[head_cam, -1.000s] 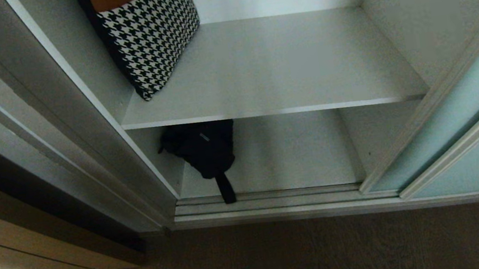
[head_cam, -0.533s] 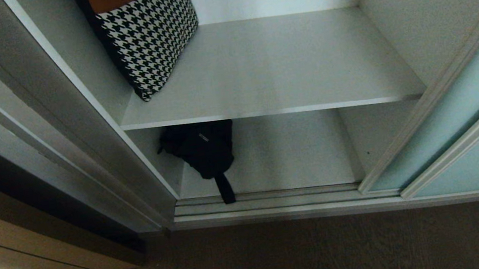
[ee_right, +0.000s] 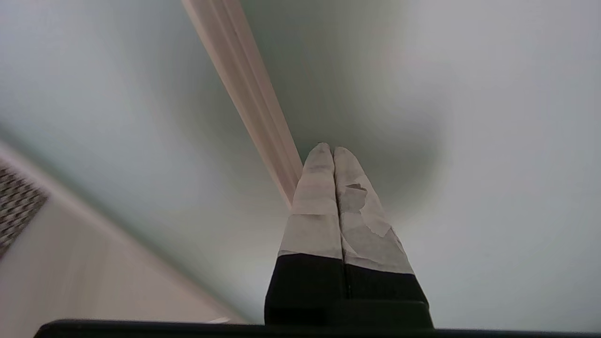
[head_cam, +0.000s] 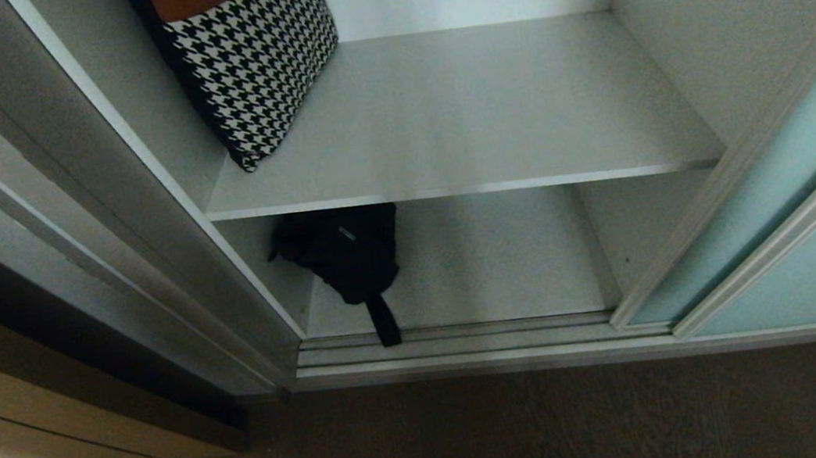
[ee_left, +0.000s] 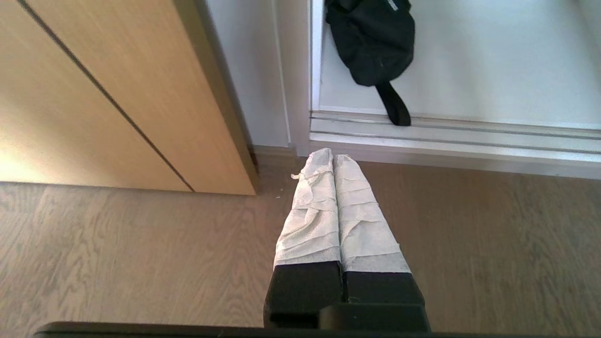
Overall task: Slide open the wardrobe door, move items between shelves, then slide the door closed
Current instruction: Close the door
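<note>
The sliding wardrobe door (head_cam: 807, 208) stands pushed right. The head and right wrist views show the houndstooth piece (head_cam: 252, 60) on the upper shelf (head_cam: 480, 117). Left gripper (ee_left: 332, 157), fingers pressed together and empty, hangs above the floor; right gripper (ee_right: 332, 149), likewise closed, nears the door's frame.

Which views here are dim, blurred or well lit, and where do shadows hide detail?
Head view: dim overall; the black bundle sits in shadow under the upper shelf, its detail lost. Left wrist view: bright and sharp, wood grain of the floor clear. Right wrist view: smeared with blur around the right pincer; a dark shadow patch falls on the sliding wardrobe door.
</note>
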Controlling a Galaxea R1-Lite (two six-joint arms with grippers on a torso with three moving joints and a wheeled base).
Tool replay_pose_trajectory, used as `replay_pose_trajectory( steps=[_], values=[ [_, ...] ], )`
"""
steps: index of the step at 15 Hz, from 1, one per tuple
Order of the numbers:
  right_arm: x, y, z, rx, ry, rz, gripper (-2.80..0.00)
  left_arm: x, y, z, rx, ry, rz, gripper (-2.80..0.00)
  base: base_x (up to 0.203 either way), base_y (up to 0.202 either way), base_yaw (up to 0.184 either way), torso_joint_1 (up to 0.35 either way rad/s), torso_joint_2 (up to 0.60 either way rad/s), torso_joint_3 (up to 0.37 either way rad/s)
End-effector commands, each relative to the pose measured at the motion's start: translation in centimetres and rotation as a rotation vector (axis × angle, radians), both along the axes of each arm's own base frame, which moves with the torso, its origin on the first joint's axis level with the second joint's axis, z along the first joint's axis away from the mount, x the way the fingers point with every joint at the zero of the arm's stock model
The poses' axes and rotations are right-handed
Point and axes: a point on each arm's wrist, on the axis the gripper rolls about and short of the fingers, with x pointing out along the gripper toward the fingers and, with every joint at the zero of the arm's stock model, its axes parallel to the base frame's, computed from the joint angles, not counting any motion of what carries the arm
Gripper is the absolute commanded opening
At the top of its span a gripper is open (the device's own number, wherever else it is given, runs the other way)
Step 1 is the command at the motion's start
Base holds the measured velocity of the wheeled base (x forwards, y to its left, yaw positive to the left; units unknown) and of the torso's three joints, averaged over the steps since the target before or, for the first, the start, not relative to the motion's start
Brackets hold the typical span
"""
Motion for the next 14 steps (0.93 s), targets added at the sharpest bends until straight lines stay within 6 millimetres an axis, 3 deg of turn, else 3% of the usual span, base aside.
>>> replay_pose_trajectory(
  steps=[1, 8, 14],
  values=[
    [-0.3, 1.0, 0.0, -0.006, -0.007, 0.036, -2.80, 0.0, 0.0, 0.0, 0.000, 0.001, 0.001, -2.80, 0.000, 0.000, 0.000, 0.000, 0.00, 0.000],
    [-0.7, 5.4, -1.8, -0.113, 0.025, 0.204, -2.80, 0.0, 0.0, 0.0, 0.000, 0.001, 0.001, -2.80, 0.000, 0.000, 0.000, 0.000, 0.00, 0.000],
    [-1.7, 10.6, -4.5, -0.280, 0.036, 0.472, -2.80, 0.0, 0.0, 0.0, 0.000, 0.001, 0.000, -2.80, 0.000, 0.000, 0.000, 0.000, 0.00, 0.000]
  ],
)
